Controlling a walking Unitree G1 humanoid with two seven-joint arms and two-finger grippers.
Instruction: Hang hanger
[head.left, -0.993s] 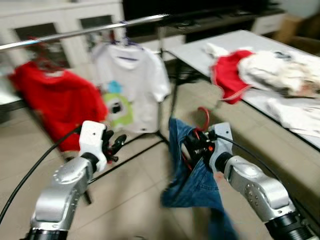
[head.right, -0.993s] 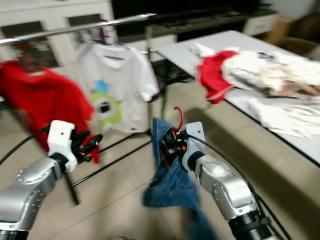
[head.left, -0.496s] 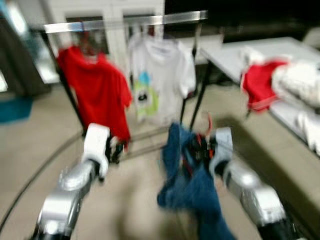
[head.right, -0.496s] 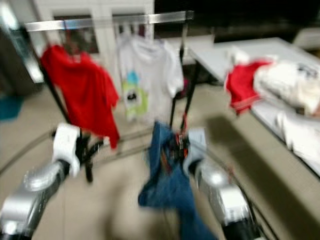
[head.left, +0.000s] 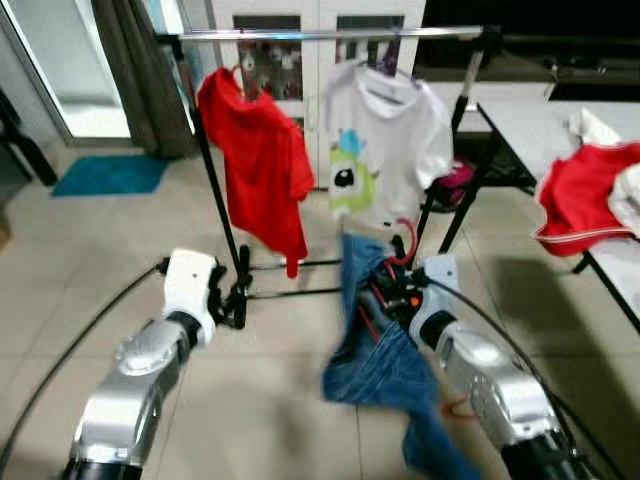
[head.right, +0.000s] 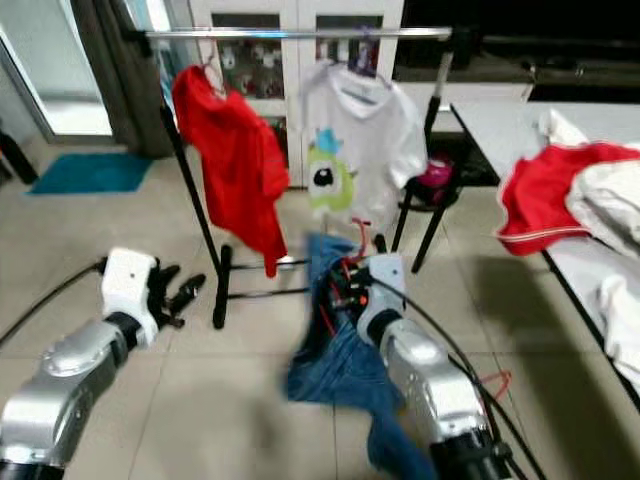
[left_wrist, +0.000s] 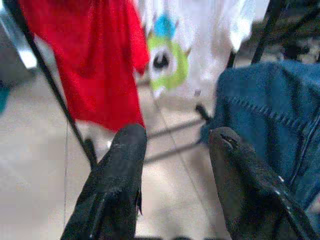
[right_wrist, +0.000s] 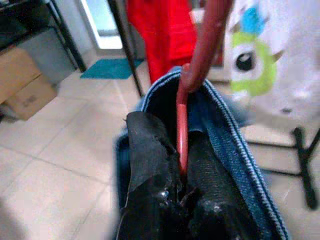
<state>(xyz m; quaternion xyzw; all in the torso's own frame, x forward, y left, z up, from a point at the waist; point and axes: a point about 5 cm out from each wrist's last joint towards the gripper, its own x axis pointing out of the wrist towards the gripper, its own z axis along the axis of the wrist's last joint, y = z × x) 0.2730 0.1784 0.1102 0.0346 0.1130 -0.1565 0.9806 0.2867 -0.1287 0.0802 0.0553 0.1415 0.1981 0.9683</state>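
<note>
Two black fingers of the right tool (right_wrist: 182, 165) are clamping the thin red plastic hanger (right_wrist: 200, 70), its hook rising above them and blue denim jeans (head.left: 385, 350) draping from it, low in front of the silver clothes rail (head.left: 320, 34) carrying a red T-shirt (head.left: 255, 165) and a white cartoon-print T-shirt (head.left: 385, 145). The left tool (left_wrist: 175, 165) is hovering nearby, fingers apart, holding nothing

No readable text, labels, brands or numbers anywhere; white shirt (head.left: 385, 140) bears cartoon print only.
</note>
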